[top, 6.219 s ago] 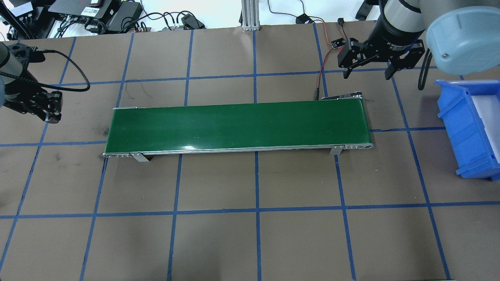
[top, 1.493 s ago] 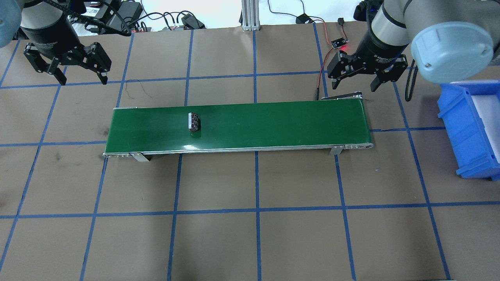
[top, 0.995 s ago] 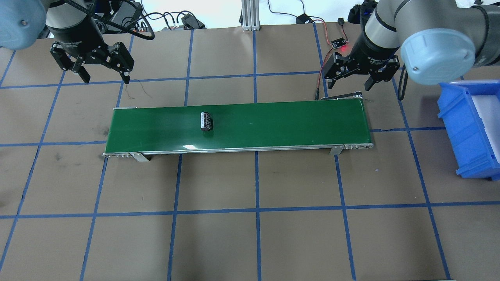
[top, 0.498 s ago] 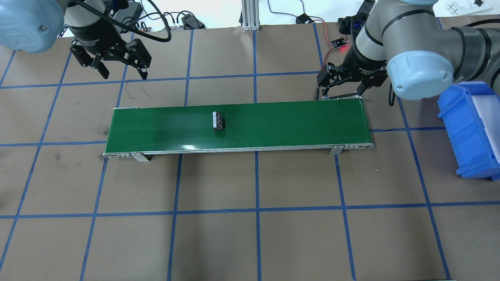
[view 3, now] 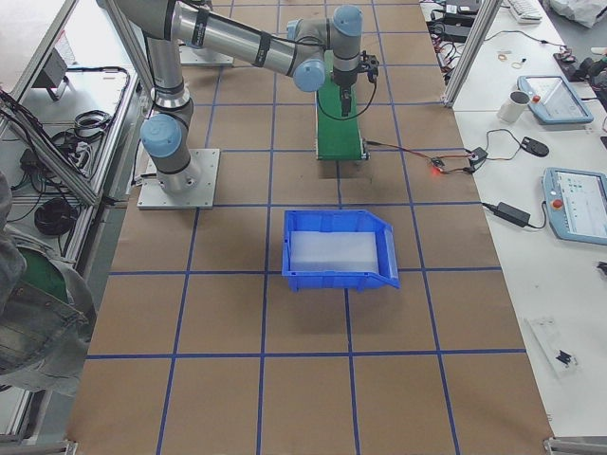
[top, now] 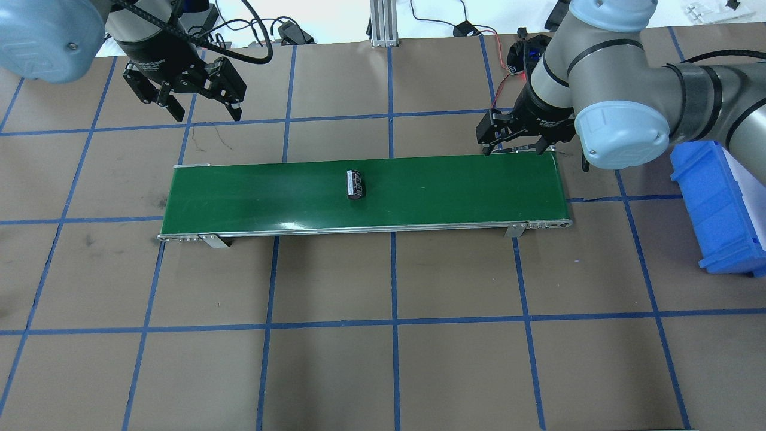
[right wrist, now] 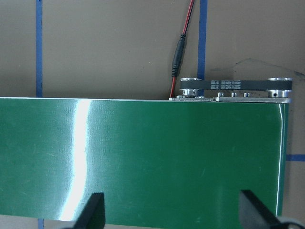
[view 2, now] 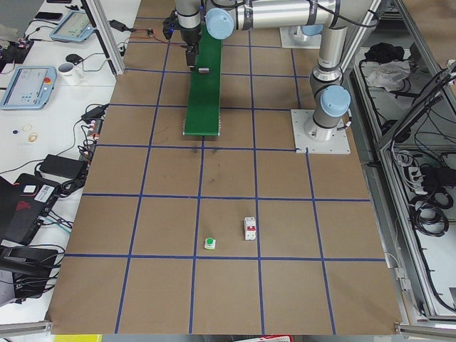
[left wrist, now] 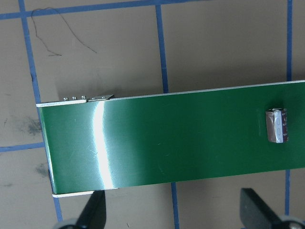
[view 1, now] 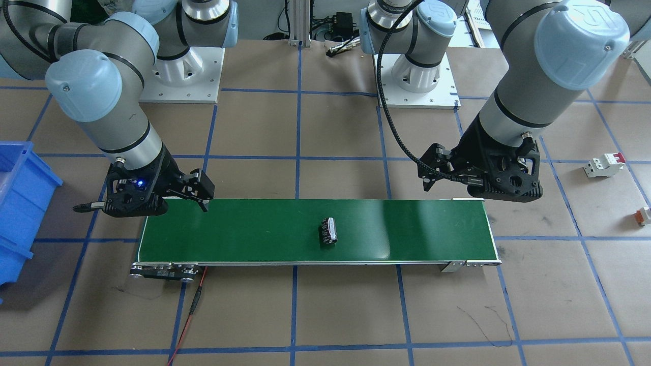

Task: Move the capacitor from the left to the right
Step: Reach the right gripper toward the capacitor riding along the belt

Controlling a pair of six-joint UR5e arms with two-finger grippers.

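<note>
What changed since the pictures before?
The capacitor, absent at first, appeared on the green belt and rode toward the robot's right, to about mid-belt. The left gripper swung in from the table's left edge; the right gripper moved to the belt's right end. Both are open, holding nothing. The belt and blue bin stayed put.

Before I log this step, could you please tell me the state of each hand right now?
Left hand: open, holding nothing.
Right hand: open, holding nothing.

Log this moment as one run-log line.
capacitor: lying mid-belt on green conveyor | left jaws: open, empty, near conveyor's left end | right jaws: open, empty, near conveyor's right end
</note>
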